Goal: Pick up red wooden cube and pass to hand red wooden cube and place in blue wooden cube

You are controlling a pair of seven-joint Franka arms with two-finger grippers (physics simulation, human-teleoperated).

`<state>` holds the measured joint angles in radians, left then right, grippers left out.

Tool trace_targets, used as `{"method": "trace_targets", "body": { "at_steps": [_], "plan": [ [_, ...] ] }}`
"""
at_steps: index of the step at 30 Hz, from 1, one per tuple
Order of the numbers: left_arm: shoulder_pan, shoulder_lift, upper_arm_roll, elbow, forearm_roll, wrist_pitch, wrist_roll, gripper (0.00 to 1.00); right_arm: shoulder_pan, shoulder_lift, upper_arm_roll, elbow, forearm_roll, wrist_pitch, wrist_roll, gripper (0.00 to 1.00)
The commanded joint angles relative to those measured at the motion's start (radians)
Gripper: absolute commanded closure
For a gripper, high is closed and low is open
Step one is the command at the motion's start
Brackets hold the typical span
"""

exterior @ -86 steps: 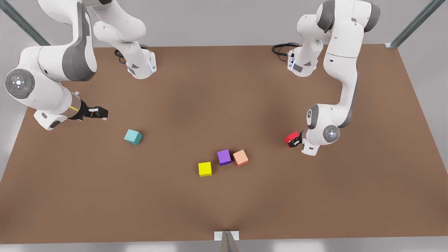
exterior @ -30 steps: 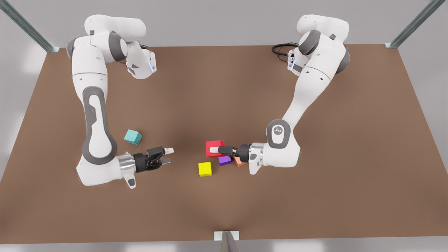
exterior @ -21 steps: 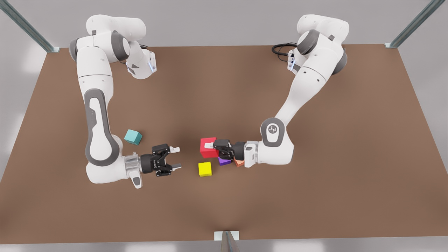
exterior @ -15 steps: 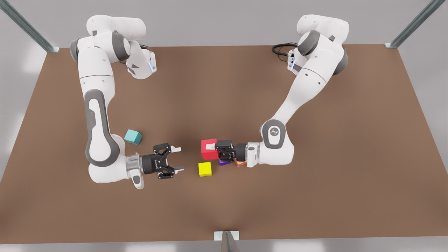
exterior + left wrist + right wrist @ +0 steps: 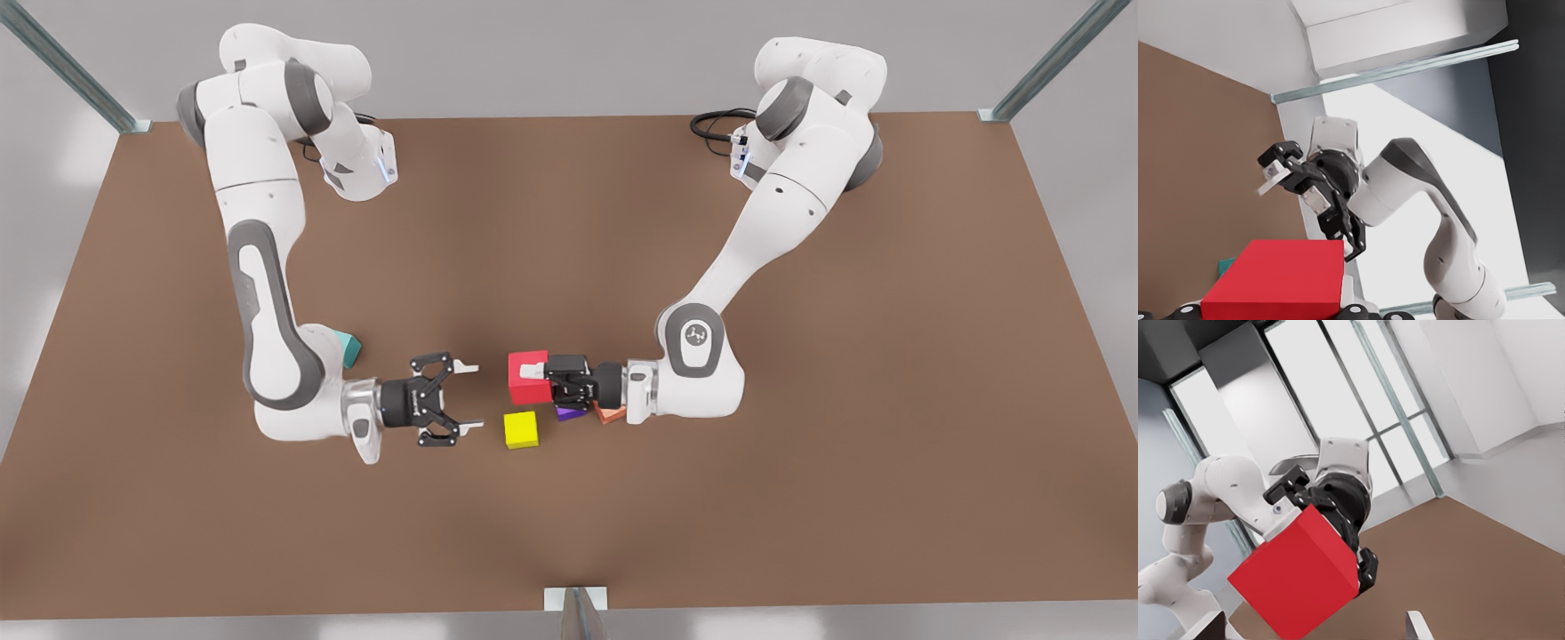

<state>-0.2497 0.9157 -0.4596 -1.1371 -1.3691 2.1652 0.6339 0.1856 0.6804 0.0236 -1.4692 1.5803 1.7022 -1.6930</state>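
The red wooden cube (image 5: 526, 384) hangs above the table's middle, with my left gripper (image 5: 533, 380) shut on it; that arm reaches in from the front view's right. The left wrist view has the cube (image 5: 1278, 280) close up. My right gripper (image 5: 472, 396) stands open a short way off on the front view's left, facing the cube and apart from it. In the right wrist view the cube (image 5: 1298, 580) sits just ahead of my spread fingertips (image 5: 1417, 623). The blue wooden cube (image 5: 350, 349) rests on the table, mostly hidden behind the right arm.
A yellow cube (image 5: 521, 429) lies on the brown table (image 5: 800, 498) just below the red one. A purple cube (image 5: 569, 412) and a salmon cube (image 5: 607, 414) sit partly hidden under the left gripper. Both arm bases stand at the far edge.
My left gripper brought the red cube from the front view's right to the middle, then held still. My right gripper moved toward the cube and spread wider.
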Motion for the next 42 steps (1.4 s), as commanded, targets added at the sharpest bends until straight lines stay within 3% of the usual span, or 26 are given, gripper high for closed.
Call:
{"method": "trace_targets", "body": {
  "at_steps": [1,13,42],
  "plan": [
    [0.000,-0.001,-0.001,0.000,-0.011,-0.008,-0.020,0.38,-0.001,-0.016,0.006,-0.023,0.043,0.042,-0.424,0.00],
    [0.000,-0.001,-0.004,-0.009,-0.042,-0.010,-0.157,0.38,0.002,-0.102,0.032,-0.191,0.125,0.040,-0.525,0.00],
    [-0.016,0.022,-0.004,-0.012,-0.050,0.002,-0.154,0.38,0.002,-0.074,0.104,-0.192,0.188,0.099,-0.536,0.00]
  ]
}}
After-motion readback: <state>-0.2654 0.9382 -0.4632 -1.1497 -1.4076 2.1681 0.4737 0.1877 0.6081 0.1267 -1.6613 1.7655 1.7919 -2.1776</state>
